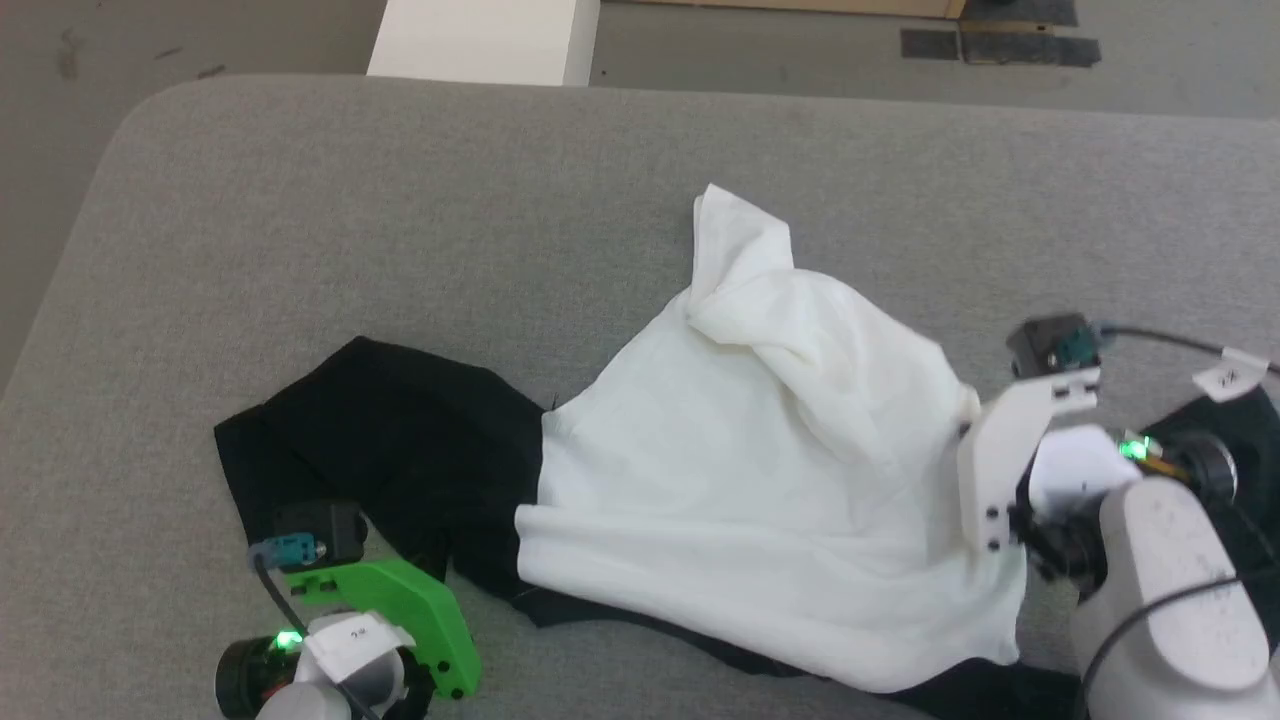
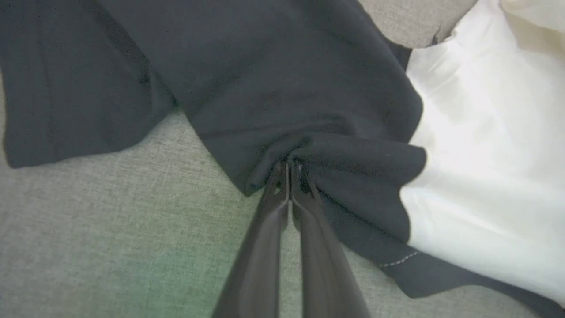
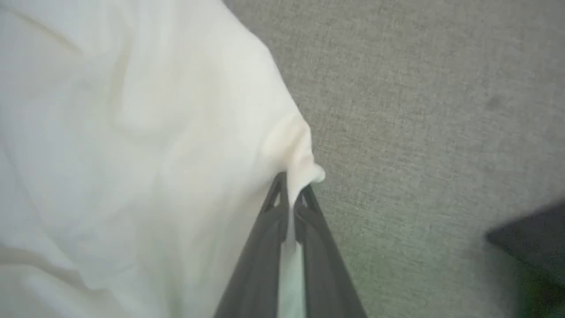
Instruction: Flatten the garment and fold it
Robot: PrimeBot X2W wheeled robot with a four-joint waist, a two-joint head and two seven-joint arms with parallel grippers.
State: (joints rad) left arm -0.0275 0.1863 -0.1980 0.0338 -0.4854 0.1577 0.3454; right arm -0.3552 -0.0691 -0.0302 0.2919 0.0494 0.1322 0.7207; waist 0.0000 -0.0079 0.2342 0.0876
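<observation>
We see the garment [image 1: 760, 480] lying crumpled on the grey bench [image 1: 400, 200], its long axis running left to right between our arms, the left tool [image 2: 289, 165] pinched shut on its black end and the right tool [image 3: 292, 185] clamped on its white edge, so flattening likely means drawing them apart.

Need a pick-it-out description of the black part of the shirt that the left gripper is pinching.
On the grey padded table lies one crumpled garment, mostly white. Its black part spreads at the robot's left end, where the left gripper is shut on a bunched fold. Unlike the white body beside it, it is dark and the largest black patch.
</observation>
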